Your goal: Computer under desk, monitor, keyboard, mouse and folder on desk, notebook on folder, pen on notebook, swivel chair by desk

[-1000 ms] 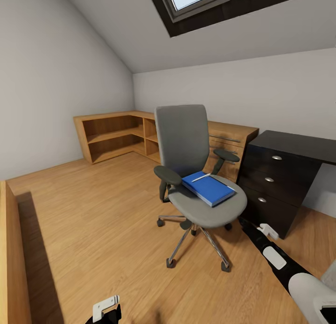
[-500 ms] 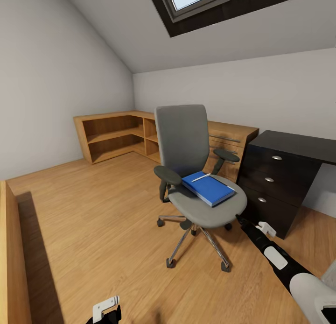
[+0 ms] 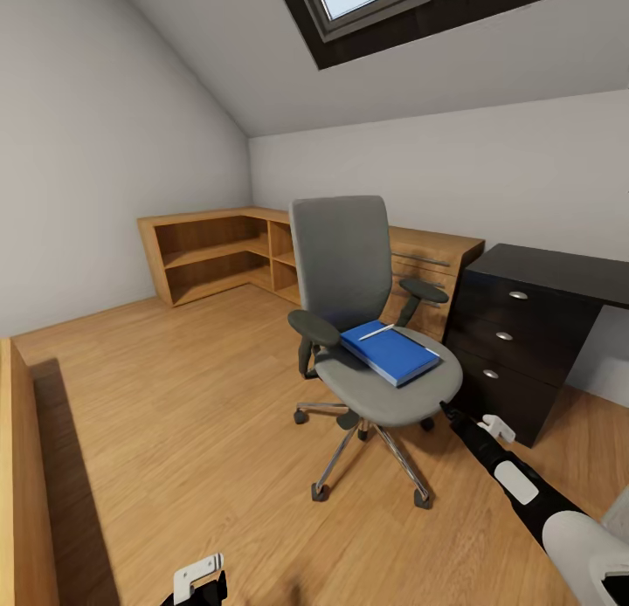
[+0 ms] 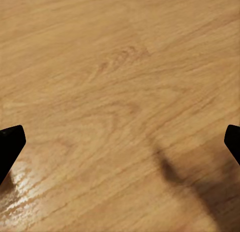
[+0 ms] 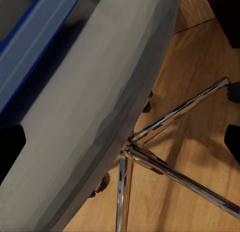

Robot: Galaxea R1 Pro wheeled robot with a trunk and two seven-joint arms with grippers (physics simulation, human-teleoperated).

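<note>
The folder (image 3: 390, 352) lies flat on the swivel chair (image 3: 376, 327) seat beside the desk (image 3: 533, 335), pen (image 3: 376, 332) on top, so the right gripper (image 5: 120, 142), fingers spread and empty, sits just below the seat edge to reach it.

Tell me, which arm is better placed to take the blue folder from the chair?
Probably the right. The right gripper reaches out beside the chair seat edge, just below the folder. The left gripper hangs over bare floor, far from the chair.
</note>
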